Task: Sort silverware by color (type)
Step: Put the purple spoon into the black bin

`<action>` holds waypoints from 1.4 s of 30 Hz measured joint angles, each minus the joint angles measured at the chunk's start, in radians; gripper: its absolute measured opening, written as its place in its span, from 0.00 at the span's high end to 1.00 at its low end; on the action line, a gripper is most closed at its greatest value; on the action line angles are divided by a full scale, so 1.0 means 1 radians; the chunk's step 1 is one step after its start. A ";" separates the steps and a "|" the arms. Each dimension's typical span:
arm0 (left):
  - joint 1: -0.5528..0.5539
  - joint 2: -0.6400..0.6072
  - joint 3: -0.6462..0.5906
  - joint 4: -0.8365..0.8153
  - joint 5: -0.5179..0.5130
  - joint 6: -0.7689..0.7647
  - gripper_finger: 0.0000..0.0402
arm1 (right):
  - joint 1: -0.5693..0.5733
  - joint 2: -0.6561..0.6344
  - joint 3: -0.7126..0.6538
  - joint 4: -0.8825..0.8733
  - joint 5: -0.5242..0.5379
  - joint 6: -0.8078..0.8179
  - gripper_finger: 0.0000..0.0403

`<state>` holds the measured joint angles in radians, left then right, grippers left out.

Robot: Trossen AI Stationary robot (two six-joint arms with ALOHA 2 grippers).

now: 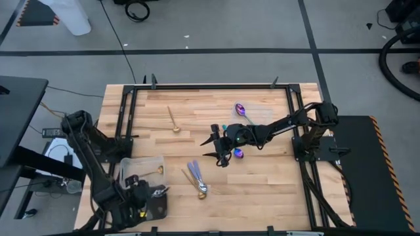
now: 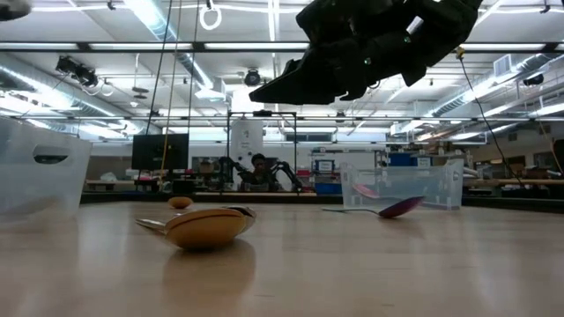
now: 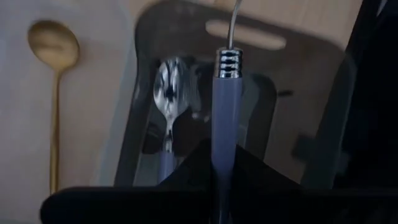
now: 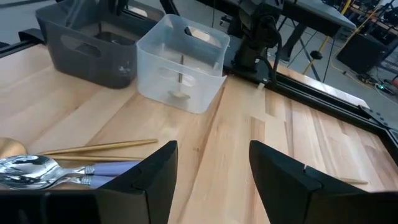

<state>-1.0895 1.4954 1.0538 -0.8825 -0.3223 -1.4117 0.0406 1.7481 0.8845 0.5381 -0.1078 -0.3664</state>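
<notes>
High view: wood table [image 1: 262, 177]. Right gripper [image 1: 218, 146] mid-table, arm reaching in from the right edge, fingers spread, holding nothing. Purple spoon [image 1: 239, 153] just beside that gripper, partly under the arm. Another purple spoon [image 1: 240, 109] toward the far side, inside a barely visible clear bin [image 1: 259, 113]. Gold spoon [image 1: 174, 120] lying alone, far-left of centre. Pile of lavender-handled spoons plus gold pieces [image 1: 197, 177] near the front, centre. Left gripper [image 1: 146, 195] at the front-left corner over a dark bin [image 1: 155, 207]; clear tub [image 1: 141, 168] just beside it with a gold spoon [image 1: 153, 172] inside.

Low view: right gripper [image 2: 304, 88] hanging above the table, apart from everything. Gold spoon bowl [image 2: 207, 226] on the wood up close, silver bowl touching behind it. Purple spoon [image 2: 398, 208] farther back, in front of the clear bin [image 2: 405, 185]. Clear tub wall [image 2: 44, 172] at the left edge.

Left wrist view: left gripper [image 3: 224, 171] pinching a lavender handle [image 3: 226, 118], held over the dark bin [image 3: 323, 93]. Silver spoon [image 3: 169, 93] lying inside that bin. Gold spoon [image 3: 55, 56] seen through the clear tub alongside.

Right wrist view: right fingers [image 4: 155, 180] wide apart, empty, over bare wood. Lavender-handled spoons [image 4: 43, 171] and gold handles [image 4: 99, 148] just beside. Dark bin [image 4: 93, 50] and clear tub [image 4: 180, 62] touching, well beyond.
</notes>
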 joint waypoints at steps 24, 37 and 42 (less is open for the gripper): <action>-0.054 0.163 -0.001 -0.052 0.187 -0.096 0.92 | 0.051 -0.001 0.000 -0.019 0.011 0.034 0.48; 0.005 0.195 -0.001 -0.062 0.242 -0.069 0.88 | 0.050 -0.001 0.000 -0.024 0.013 0.050 0.48; 0.014 0.195 -0.001 -0.060 0.259 -0.069 0.79 | 0.050 -0.001 0.000 -0.029 0.013 0.050 0.48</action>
<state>-1.0754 1.6907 1.0529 -0.9421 -0.0630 -1.4809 0.0910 1.7470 0.8845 0.5088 -0.0944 -0.3168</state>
